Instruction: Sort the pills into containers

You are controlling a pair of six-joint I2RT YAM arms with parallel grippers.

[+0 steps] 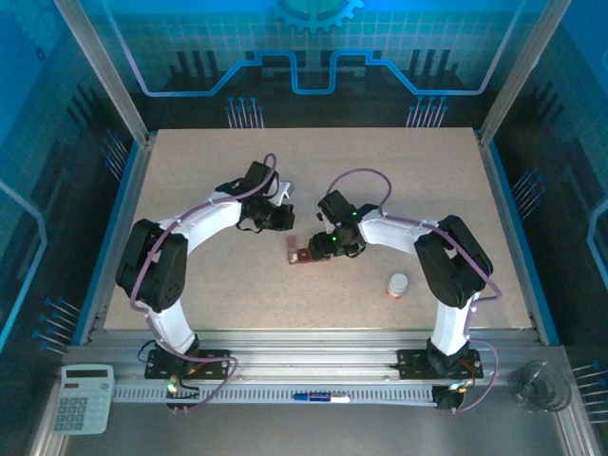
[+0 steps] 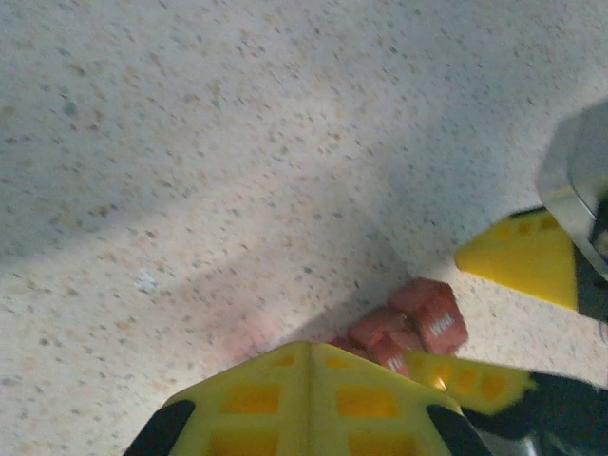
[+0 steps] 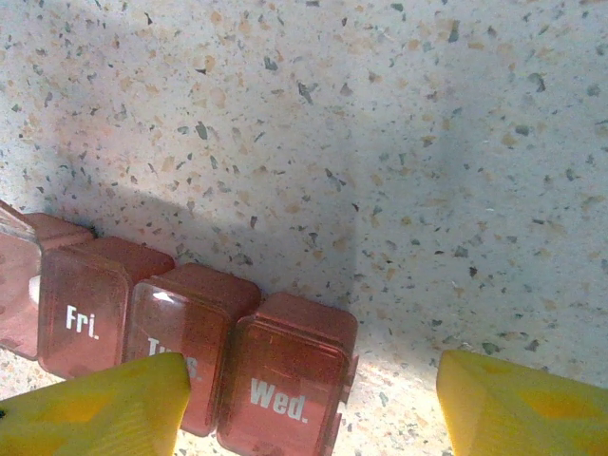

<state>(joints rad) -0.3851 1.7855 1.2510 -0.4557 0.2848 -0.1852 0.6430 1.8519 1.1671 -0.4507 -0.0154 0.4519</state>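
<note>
"Sitting mid-table, is the pill organizer strip (image 3: 190, 328) that reddish-brown row with lids marked Fri. and Wed.?"

"Yes. The right gripper (image 3: 309, 416) hangs over its Wed. end, fingers spread. One stands clear to the right; whether the other touches the lids, I cannot tell."

"And the left gripper (image 1: 284, 218)?"

"Just beyond the strip, pressed together."

"Surroundings?"

"Speckled tabletop (image 1: 237, 294), white bottle (image 1: 398, 284) near right, blue-lit enclosure walls (image 1: 313, 57)."

Speckled beige table (image 1: 209, 275) with dark and orange flecks. At the lower left of the right wrist view, the containers (image 3: 190, 351) — translucent reddish-brown, lettered in white. The right gripper's fingers (image 3: 518, 404) are bright yellow. Lower right of the top view — a white bottle (image 1: 398, 284) with an orange band. The arms (image 1: 204, 228) are white and black.
</note>
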